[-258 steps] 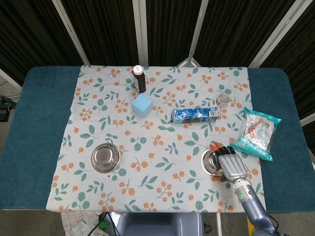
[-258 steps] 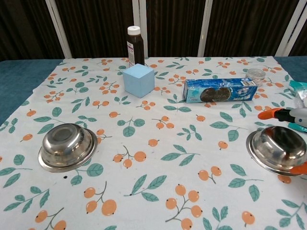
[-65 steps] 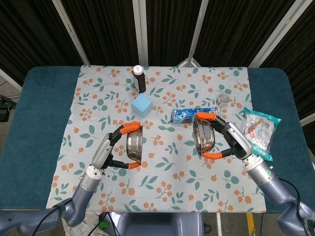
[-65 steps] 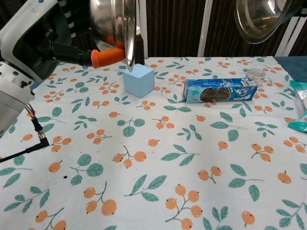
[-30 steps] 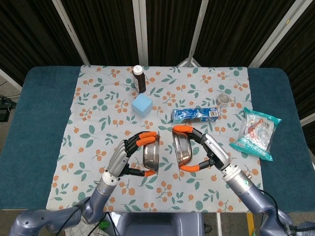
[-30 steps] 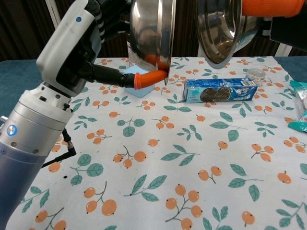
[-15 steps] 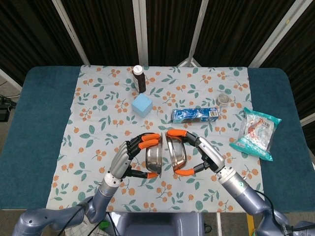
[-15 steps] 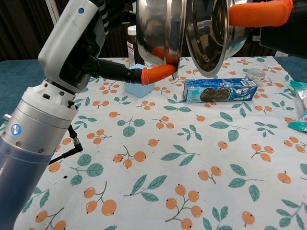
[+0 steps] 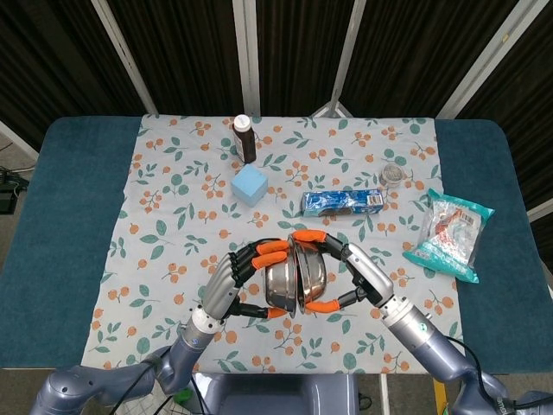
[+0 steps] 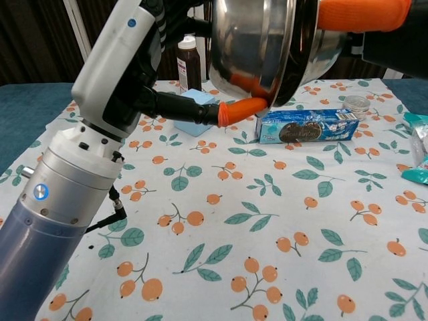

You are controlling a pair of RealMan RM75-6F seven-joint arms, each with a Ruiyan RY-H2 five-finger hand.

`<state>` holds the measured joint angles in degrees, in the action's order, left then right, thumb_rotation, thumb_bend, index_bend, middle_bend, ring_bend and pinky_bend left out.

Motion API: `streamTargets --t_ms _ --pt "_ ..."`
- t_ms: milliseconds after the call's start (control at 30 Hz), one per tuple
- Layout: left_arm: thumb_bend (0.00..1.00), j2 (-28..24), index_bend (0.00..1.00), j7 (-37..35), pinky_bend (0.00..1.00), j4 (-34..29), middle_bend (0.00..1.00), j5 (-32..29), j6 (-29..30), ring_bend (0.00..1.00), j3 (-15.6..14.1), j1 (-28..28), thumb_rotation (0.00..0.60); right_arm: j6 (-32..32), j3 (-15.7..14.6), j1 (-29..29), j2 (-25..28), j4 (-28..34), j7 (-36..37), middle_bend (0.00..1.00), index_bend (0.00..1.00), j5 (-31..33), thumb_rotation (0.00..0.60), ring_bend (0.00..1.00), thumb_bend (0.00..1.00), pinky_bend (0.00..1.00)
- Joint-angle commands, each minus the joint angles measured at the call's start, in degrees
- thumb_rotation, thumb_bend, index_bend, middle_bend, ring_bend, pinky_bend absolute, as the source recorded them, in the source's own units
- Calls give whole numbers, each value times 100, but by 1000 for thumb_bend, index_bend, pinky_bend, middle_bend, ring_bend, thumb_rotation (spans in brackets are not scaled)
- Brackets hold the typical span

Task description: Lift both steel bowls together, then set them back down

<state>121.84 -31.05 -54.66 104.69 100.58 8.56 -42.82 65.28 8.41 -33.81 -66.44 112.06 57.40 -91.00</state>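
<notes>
Both steel bowls are up in the air over the middle of the table [image 9: 69,216], turned on their sides and pressed close together. The left hand [image 9: 232,284] holds the left bowl [image 9: 281,282] with its orange fingertips [image 9: 270,251] hooked over the top rim and its thumb under the bottom edge. The right hand [image 9: 354,272] holds the right bowl [image 9: 313,277] the same way — fingers over the top, thumb below. The two bowls face each other, and from the head view their rims look like they touch or nearly touch; the right bowl seems to sit partly over the left one. In the chest view the bowls fill the top of the picture, the left bowl [image 10: 247,40] in front and the right bowl [image 10: 311,47] just behind it, with an orange thumb tip [image 10: 244,107] under the left one. The big grey left arm [image 10: 80,174] fills the left side of that view. Down on the flowery cloth [image 9: 173,225] sit a dark bottle [image 9: 244,138], a light blue cube [image 9: 251,184], a blue cookie box [image 9: 342,202] and a small clear jar [image 9: 395,175]. A teal snack bag [image 9: 449,233] lies at the right edge of the cloth — well apart from the bowls.
</notes>
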Motion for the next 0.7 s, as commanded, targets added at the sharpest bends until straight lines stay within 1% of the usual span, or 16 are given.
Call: streamTargets --t_ms 33,367,533,700 --pt "0 -46 288 31 358 -38 218 20 71 176 3 6 600 44 -1 25 61 1 34 353 478 -6 600 435 78 290" --pt "0 -506 288 156 358 -450 219 22 341 176 -2 169 600 80 -10 11 148 71 84 353 479 -60 600 435 77 290" --pt "0 -573 288 104 357 -438 219 3 418 176 -51 247 600 61 -2 -12 107 63 60 353 478 -3 600 435 78 290" --pt "0 -516 289 21 357 -336 218 -44 370 176 -79 249 600 30 -11 -37 68 39 33 353 479 18 600 435 78 290"
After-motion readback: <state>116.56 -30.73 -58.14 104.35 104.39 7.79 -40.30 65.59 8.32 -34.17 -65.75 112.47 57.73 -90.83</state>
